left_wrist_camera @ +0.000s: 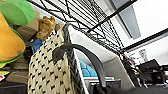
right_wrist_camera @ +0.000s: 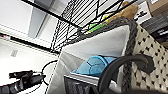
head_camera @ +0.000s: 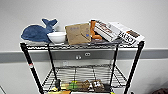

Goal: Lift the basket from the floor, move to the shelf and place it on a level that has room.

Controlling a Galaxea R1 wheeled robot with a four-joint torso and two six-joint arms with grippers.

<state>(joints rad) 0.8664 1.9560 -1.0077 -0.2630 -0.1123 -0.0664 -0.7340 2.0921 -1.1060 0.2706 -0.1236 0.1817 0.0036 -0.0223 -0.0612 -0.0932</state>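
Observation:
The shelf [head_camera: 32, 67] is a black rack right in front of me in the head view. Its middle level [head_camera: 85, 73] is a bare wire grid. The basket [left_wrist_camera: 50, 72], a beige weave with a pale lining, shows close up in both wrist views, just under a wire grid [left_wrist_camera: 95, 20]. One dark handle loop [left_wrist_camera: 87, 55] curves down into my left gripper [left_wrist_camera: 103, 90], which is shut on it. The other handle loop [right_wrist_camera: 125, 62] runs down into my right gripper [right_wrist_camera: 105, 90], also shut on it. A blue object [right_wrist_camera: 96, 65] lies inside the basket [right_wrist_camera: 100, 45].
The top tier is crowded with a blue whale toy [head_camera: 37, 31], a white bowl [head_camera: 57, 37], a brown box [head_camera: 78, 33] and white boxes [head_camera: 117, 31]. The bottom tier holds green and brown toys [head_camera: 82, 85]. A pale wall with outlets [head_camera: 82, 55] is behind.

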